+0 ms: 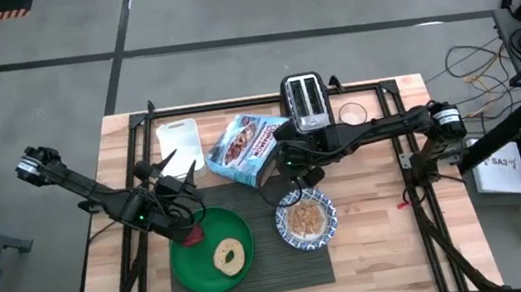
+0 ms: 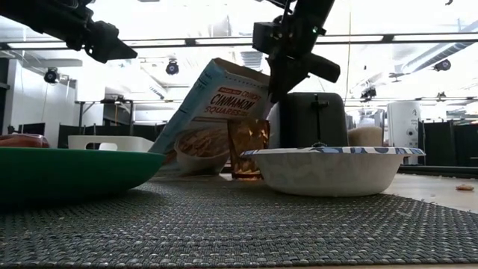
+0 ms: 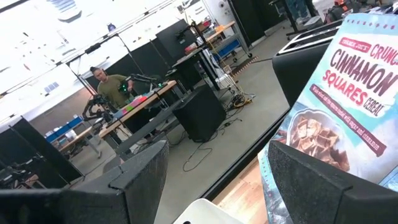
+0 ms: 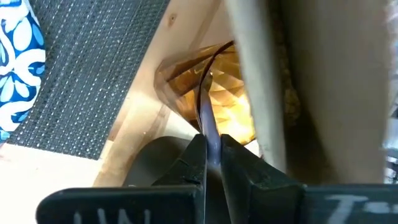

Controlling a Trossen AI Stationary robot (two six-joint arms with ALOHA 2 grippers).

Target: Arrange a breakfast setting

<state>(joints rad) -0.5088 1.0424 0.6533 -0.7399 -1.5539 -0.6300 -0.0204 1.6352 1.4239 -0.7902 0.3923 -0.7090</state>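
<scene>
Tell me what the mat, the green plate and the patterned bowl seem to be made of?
The mat looks like woven vinyl or similar fibre: dark grey, matte, ribbed weave. The green plate seems plastic or glazed ceramic, uniformly coloured with a soft sheen; hard to say which. The patterned bowl looks like paper or thin ceramic, matte white with a printed blue rim.

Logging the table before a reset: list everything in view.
placemat: one, dark grey, on the table
plate: one, green, placemat's left
bagel: one, tan, on plate
fruit: one, red, plate's edge
bowl: one, blue-and-white, placemat's right
cereal: brown, in bowl
cereal box: one, blue, behind placemat
toaster: one, dark, beside box
tray: one, white, beside box
glass: one, amber, between box and bowl
left gripper: jaws open, above plate's edge
right gripper: jaws shut, above glass
</scene>
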